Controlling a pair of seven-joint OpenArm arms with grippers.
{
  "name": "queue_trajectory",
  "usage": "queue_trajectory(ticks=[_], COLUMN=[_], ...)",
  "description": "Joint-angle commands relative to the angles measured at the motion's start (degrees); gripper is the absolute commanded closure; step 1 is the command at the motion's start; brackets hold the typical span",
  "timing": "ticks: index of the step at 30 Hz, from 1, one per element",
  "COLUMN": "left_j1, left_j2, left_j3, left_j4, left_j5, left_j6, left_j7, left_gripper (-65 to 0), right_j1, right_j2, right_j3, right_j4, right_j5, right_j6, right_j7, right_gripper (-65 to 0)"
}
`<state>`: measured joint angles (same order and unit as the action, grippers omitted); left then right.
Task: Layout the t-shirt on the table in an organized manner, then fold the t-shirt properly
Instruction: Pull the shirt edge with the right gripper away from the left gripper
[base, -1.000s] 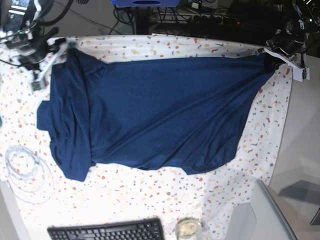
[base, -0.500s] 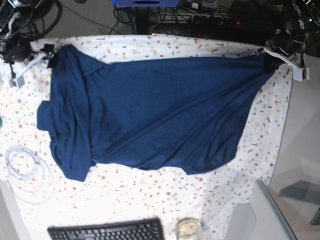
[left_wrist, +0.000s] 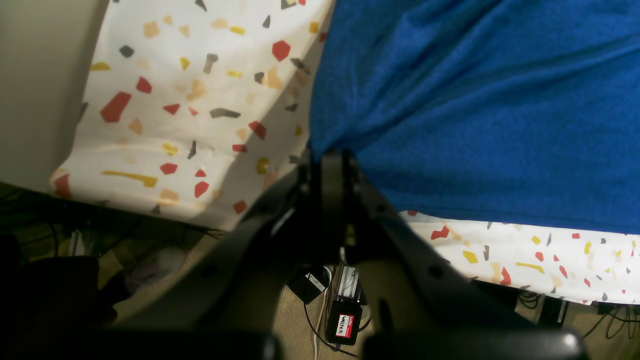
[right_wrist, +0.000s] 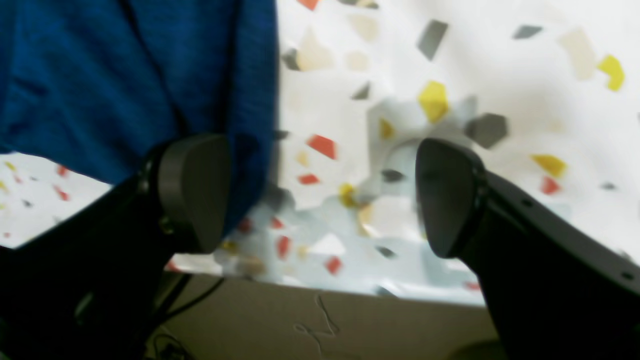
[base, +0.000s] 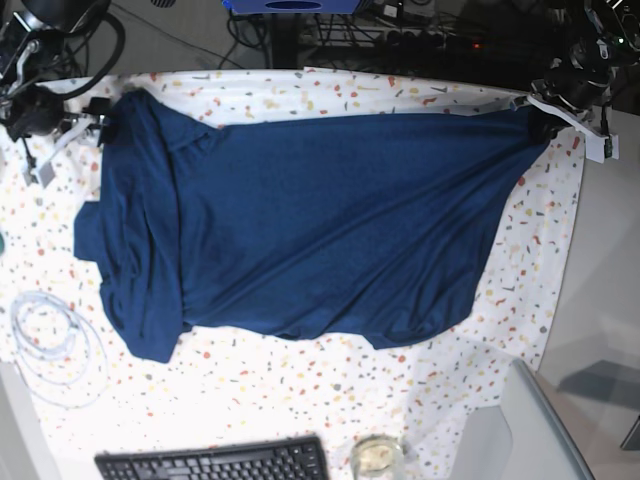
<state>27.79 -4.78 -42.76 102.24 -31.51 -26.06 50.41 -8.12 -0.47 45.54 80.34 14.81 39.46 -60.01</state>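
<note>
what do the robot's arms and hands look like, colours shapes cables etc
Both hands are matte black. The right hand has two broad, rounded, paddle-like fingers on angular black arms. The left hand has narrow black fingers with small screw holes. In the base view, white brackets and black cables show on both arms.

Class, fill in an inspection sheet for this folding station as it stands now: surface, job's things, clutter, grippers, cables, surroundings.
Surface: table under a white cloth with coloured flecks.
Job's things: t-shirt spread out, wrinkled, one end doubled over.
Clutter: keyboard and glass jar at the near edge.
Grippers: left gripper shut on a t-shirt corner; right gripper open, holding nothing, beside the fabric edge.
Cables: white cable coil on the cloth.
Surroundings: dark equipment and wiring behind the table; grey surface alongside.
</note>
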Motion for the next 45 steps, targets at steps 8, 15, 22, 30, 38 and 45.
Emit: queue_trajectory(ticks=[8, 15, 22, 30, 38, 45], left_j1=[0.21, 0.21, 0.21, 1.00, 1.00, 1.00], left_j2=[-0.46, -0.46, -0.54, -0.54, -0.54, -0.54], left_j3=[-0.53, -0.27, -0.45, -0.27, -0.27, -0.27], left_j4=[0.84, 0.84, 0.84, 0.84, 0.84, 0.84], left_j5=[-0.63, -0.63, -0.63, -0.63, -0.63, -0.63], left_j6=[-0.09, -0.09, -0.09, -0.09, -0.09, -0.09], left_j7=[-0.96, -0.96, -0.96, -0.96, -0.96, -0.96], left_gripper=[0.0, 0.0, 0.0, 0.0, 0.0, 0.0], right_j1=[-2.47, -2.74, -1.07, -1.42, -2.65, -2.91], right_j2=[-1.51, -2.65, -2.21, -2.21, -2.56, -2.65], right_j3=[-4.44, -4.53, -4.18, -4.79, -9.19, -10.95], right_j4=[9.38, 11.58, 3.84, 1.20, 1.47, 1.03], right_j5=[2.82, 2.82, 2.91, 8.44, 8.97, 8.97], right_j6=[0.54, 0.54, 0.54, 0.54, 0.54, 0.54], right_j7=[-1.31, -1.31, 2.47, 2.56, 2.47, 3.09], right_gripper=[-47.1, -50.9, -50.9, -50.9, -50.4, -45.6])
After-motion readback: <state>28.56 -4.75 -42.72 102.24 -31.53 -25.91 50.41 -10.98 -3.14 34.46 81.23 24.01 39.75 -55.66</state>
